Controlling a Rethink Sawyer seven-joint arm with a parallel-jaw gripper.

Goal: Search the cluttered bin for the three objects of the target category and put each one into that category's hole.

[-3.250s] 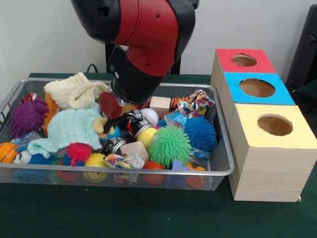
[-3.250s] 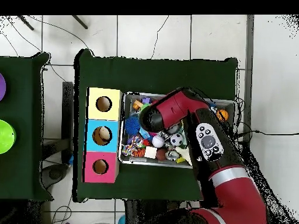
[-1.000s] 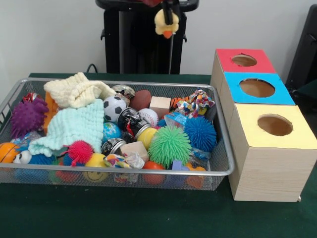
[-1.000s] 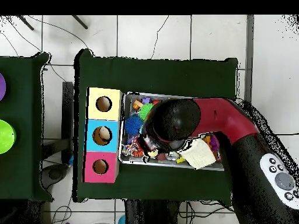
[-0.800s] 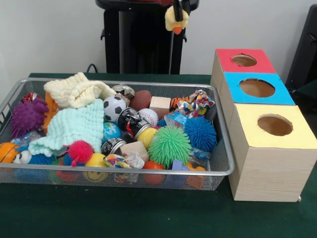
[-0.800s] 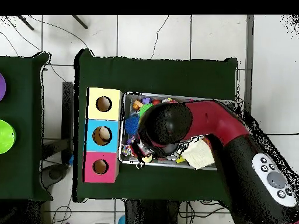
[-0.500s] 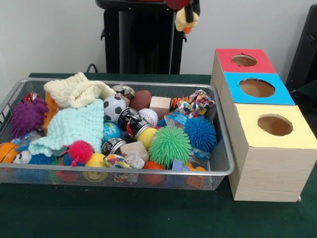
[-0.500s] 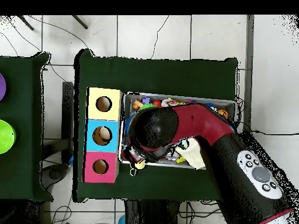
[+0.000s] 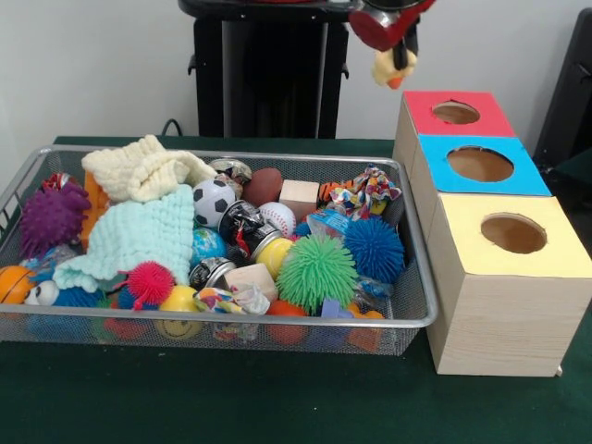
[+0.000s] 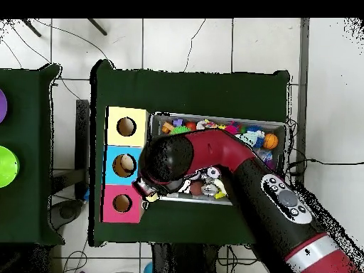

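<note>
Front view: the pincer enters at the 12 o'clock edge, closed on a small yellow plush duck with an orange beak, which hangs in the air just at 10 o'clock of the red-panelled hole. The blue-panelled hole and yellow-panelled hole follow toward 5 o'clock on the same wooden box. The wire-mesh bin sits on the green desk, packed with a green spiky ball, a blue spiky ball, a soccer ball and knitted cloths.

Overhead view: the red arm covers the bin's middle; the duck peeks out at the arm's 7 o'clock, just beside the red hole, the pincer itself partly visible.
</note>
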